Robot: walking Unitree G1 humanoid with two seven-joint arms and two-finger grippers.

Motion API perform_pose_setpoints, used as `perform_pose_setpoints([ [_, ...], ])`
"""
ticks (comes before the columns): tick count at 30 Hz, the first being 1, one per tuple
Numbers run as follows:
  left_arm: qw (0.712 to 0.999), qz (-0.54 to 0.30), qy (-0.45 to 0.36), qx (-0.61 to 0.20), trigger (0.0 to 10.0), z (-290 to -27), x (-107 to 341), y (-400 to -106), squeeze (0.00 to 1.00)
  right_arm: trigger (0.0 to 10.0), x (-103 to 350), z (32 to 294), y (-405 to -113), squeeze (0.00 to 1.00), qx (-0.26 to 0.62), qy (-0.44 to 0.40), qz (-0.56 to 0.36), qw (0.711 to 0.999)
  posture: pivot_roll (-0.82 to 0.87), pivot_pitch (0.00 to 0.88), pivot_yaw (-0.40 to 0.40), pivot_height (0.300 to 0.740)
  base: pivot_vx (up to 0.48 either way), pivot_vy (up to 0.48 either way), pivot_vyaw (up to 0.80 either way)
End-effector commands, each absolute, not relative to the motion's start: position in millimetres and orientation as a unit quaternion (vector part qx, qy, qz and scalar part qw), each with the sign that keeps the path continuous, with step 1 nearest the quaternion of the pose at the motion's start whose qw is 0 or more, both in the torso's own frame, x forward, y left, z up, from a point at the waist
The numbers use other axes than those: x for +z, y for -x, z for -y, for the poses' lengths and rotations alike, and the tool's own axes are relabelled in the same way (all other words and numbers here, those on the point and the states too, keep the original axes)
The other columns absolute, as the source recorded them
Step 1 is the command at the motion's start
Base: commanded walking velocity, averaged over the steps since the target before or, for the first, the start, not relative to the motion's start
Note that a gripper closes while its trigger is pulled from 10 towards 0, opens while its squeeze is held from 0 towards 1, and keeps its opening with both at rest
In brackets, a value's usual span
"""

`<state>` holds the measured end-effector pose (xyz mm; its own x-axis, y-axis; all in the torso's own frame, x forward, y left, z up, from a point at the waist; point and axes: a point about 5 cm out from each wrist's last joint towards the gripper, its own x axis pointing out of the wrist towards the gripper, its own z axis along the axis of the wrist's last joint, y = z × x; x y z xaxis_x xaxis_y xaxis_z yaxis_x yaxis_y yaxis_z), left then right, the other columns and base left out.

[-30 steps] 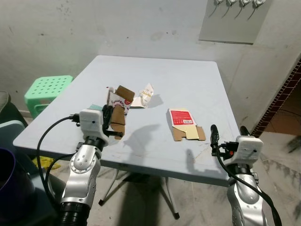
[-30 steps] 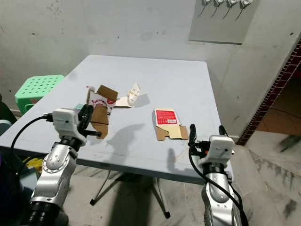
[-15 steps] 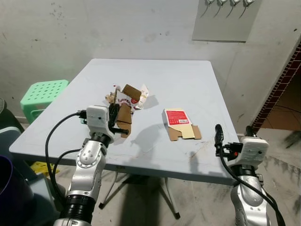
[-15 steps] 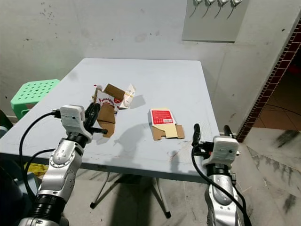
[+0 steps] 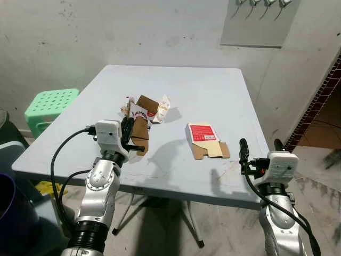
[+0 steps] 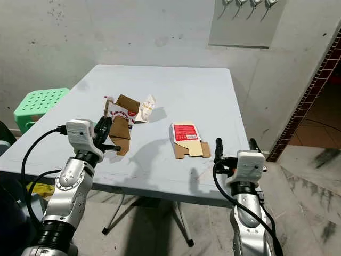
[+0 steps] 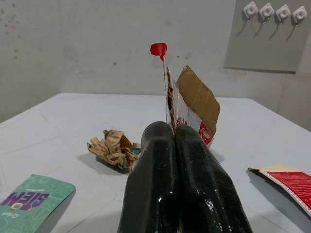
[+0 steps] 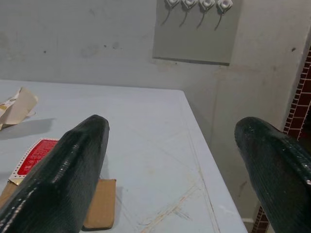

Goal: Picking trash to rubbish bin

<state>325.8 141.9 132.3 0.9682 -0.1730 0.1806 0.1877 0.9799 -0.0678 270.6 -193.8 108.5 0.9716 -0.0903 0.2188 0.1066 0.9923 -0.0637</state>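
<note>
Two arms reach forward over the counter (image 5: 213, 96). The left gripper (image 5: 129, 133) holds its jaws closed on a torn carton (image 7: 189, 104), which stands upright between them. The right gripper (image 5: 259, 152) holds its jaws wide apart, one flat red carton (image 5: 205, 140) to the left of them. One crumpled paper (image 7: 112, 148) lies beside the left jaws.

Even indoor light, soft shadows on the table (image 5: 213, 101), sharp frames, wrist-view foreground slightly blurred
</note>
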Motion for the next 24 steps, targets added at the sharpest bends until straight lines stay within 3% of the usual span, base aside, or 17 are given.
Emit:
perform_pose_setpoints([
  [1,0.992,0.081,0.041,-0.084,10.0,-146.1,130.9,-325.2,0.0,10.0,109.3,190.7,-273.6,0.0,-0.041,0.036,0.106,0.993,-0.07,0.0,0.015,0.74,0.0,0.401,0.0],
  [24,0.993,0.073,0.036,-0.084,10.0,-148.4,128.1,-323.3,0.0,10.0,105.9,188.1,-269.4,0.0,-0.036,0.034,0.1,0.994,-0.07,0.0,0.013,0.74,0.0,0.463,0.0],
])
